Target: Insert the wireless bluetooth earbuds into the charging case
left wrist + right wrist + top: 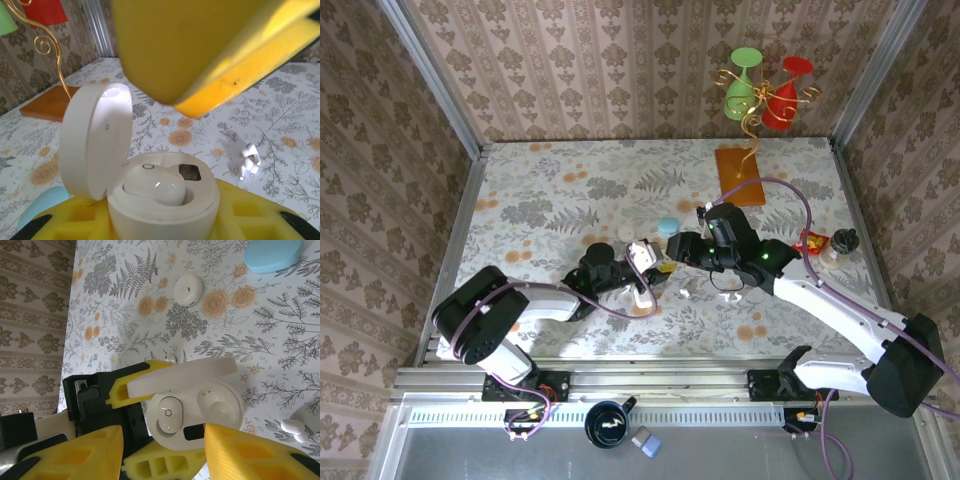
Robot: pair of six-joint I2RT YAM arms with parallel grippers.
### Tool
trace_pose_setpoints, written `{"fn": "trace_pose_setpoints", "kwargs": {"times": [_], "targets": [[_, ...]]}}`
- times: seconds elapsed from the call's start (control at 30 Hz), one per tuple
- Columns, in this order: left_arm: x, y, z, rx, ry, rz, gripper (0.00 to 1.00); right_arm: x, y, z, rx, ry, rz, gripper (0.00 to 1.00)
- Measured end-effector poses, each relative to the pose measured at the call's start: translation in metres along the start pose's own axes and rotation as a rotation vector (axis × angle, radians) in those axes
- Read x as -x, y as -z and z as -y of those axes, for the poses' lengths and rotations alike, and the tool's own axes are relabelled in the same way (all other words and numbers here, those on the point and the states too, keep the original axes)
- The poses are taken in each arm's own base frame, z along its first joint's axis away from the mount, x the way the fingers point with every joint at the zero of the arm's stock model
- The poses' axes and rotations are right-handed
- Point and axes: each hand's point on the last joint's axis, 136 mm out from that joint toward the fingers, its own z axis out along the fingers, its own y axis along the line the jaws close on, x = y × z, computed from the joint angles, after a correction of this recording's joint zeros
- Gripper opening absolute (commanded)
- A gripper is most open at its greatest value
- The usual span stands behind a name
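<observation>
Flanking charging case (165, 216): blue case (42, 205), earbud (248, 160).

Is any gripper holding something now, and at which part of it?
The left gripper holds the open round white plastic charging case by its lower body. The right gripper is open and holds nothing.

The charging case (165, 215) is seen as a round white shell, held upright, with its lid (95, 145) swung back on the hinge and standing nearly vertical. A white oval earbud (155, 189) is seated in a well of the base, close to a small dark window (190, 172). Whether the other well is filled cannot be told. A second white earbud (248, 161) is seen lying on the table (290, 95), apart from the case.
</observation>
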Motion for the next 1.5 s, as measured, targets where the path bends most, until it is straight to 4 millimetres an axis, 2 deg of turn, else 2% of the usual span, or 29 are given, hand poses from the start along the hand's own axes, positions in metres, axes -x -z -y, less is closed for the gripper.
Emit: {"fn": "trace_pose_setpoints", "kwargs": {"times": [0.17,0.33,0.43,0.6,0.73,0.9,1.1,1.2,1.5], "targets": [[0.005,0.011,-0.019,0.048,0.045,0.054,0.19,-0.005,0.006,0.019,-0.008,-0.009,0.031,0.48],[-0.007,0.036,-0.041,0.12,0.118,0.057,0.19,-0.006,0.013,0.053,-0.056,-0.032,0.078,0.48],[0.0,0.053,-0.055,0.169,0.144,0.087,0.19,-0.008,0.01,0.072,-0.097,-0.044,0.073,0.51],[0.032,0.078,-0.071,0.218,0.127,0.176,0.2,-0.019,-0.014,0.096,-0.163,-0.007,-0.029,0.54],[0.054,0.09,-0.069,0.221,0.096,0.223,0.2,-0.039,-0.043,0.112,-0.19,0.04,-0.175,0.56],[0.065,0.098,-0.064,0.216,0.084,0.24,0.21,-0.041,-0.081,0.11,-0.159,0.103,-0.297,0.57],[0.052,0.101,-0.062,0.228,0.108,0.203,0.21,-0.049,-0.114,0.112,-0.108,0.128,-0.379,0.57],[0.05,0.103,-0.062,0.235,0.114,0.195,0.21,-0.057,-0.119,0.116,-0.098,0.126,-0.409,0.55],[0.048,0.103,-0.062,0.237,0.118,0.182,0.21,-0.062,-0.116,0.119,-0.019,0.15,-0.398,0.5]]}}
